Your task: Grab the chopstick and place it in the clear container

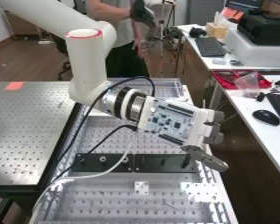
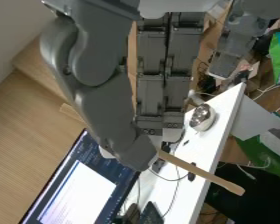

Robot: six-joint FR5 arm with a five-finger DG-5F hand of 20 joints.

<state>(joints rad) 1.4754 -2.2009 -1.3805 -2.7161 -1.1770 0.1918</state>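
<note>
The dark grey robotic hand [image 2: 101, 90] pinches the light-brown wooden chopstick [image 2: 207, 174] near its middle, so that one end stays free beyond the fingertips, probably for easier placing into the container.

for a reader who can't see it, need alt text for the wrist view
A dark grey robot hand pinches the middle of a pale wooden chopstick between its thumb and fingers, one end sticking out free. Beyond are a white desk with a shiny round object and a lit screen.
</note>
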